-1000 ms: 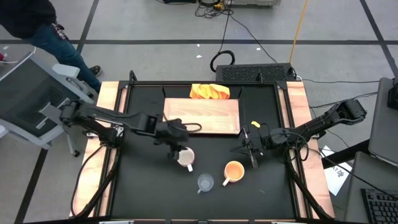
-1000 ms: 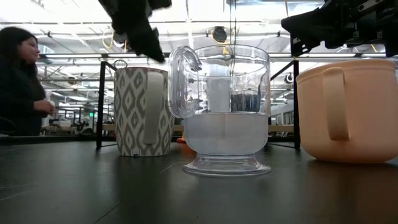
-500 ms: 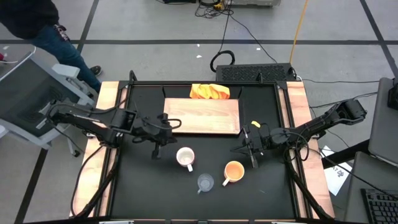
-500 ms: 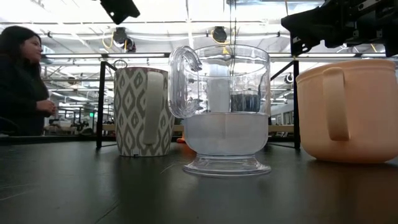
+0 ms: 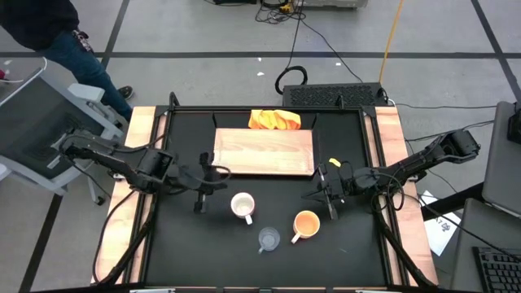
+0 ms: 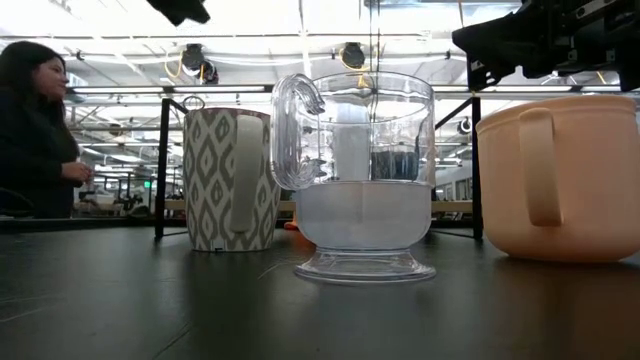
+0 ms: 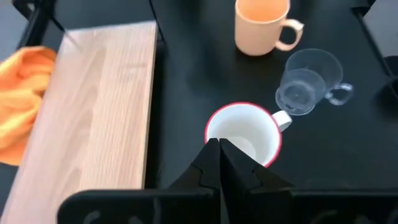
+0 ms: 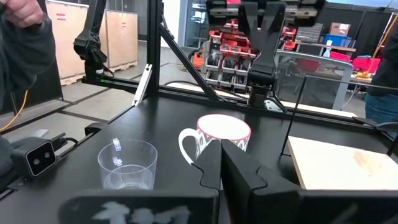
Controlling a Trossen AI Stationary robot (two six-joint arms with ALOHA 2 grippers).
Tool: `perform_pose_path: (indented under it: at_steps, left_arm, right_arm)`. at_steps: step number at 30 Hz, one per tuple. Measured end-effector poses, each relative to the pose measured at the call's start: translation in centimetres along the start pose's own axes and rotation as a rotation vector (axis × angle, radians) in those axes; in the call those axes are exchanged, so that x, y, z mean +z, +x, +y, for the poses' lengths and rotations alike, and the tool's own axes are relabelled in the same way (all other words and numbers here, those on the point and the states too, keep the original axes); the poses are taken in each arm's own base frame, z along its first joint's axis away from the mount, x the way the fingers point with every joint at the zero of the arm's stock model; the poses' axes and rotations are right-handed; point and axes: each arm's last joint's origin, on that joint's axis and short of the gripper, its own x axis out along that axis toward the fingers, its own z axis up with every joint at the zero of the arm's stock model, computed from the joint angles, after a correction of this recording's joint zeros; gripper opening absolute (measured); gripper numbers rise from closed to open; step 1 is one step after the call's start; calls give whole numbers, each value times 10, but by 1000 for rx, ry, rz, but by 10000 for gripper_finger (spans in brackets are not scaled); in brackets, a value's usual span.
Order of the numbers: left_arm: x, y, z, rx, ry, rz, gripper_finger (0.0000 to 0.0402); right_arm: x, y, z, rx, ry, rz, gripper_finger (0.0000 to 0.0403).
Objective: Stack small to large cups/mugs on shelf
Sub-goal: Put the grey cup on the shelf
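Pulling back now, the left tool [image 5: 198,203] is drawing away from the white handled mug with the red rim and grey diamond pattern [image 5: 242,205]; a second ago it was right over that mug with its fingers apart, and now it is sitting empty to the mug's left with its fingers pressed together. That mug is standing upright on the black table [image 5: 187,252], in front of the flat light-wood shelf board [image 5: 264,151], not on it. Just in front of the mug and to its right, the small clear glass cup [image 5: 269,238] is standing upright too, apart from it. Right beside the glass, the orange-yellow handled mug [image 5: 306,222] is standing with its handle pointing toward the glass cup. All three are staying exactly where they were.

Nothing is resting on the shelf board. Against its far edge, a crumpled orange-yellow cloth [image 5: 275,120] is lying on the table.

Over on the right, the right tool [image 5: 330,204] is waiting near the orange-yellow mug, fingers closed on nothing, unmoved.

Beyond the table's left side, a person in dark clothes [image 6: 35,130] is standing in the room.
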Motion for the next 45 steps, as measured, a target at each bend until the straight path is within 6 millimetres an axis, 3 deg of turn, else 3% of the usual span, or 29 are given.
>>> perform_pose_path:
  at_steps: [7,17,31,45]
  left_arm:
    - [-7,-27,-10,48,6,-91,1]
    - [-46,-52,-2,99,-118,-213,1]
    - [-106,-30,-20,22,-130,-510,0]
    - [-148,1,-27,-2,-142,-560,0]
  right_arm:
    - [-1,0,0,1,0,15,0]
    - [-1,0,0,1,8,13,0]
    - [-1,0,0,1,22,14,0]
    - [-1,0,0,1,23,13,0]
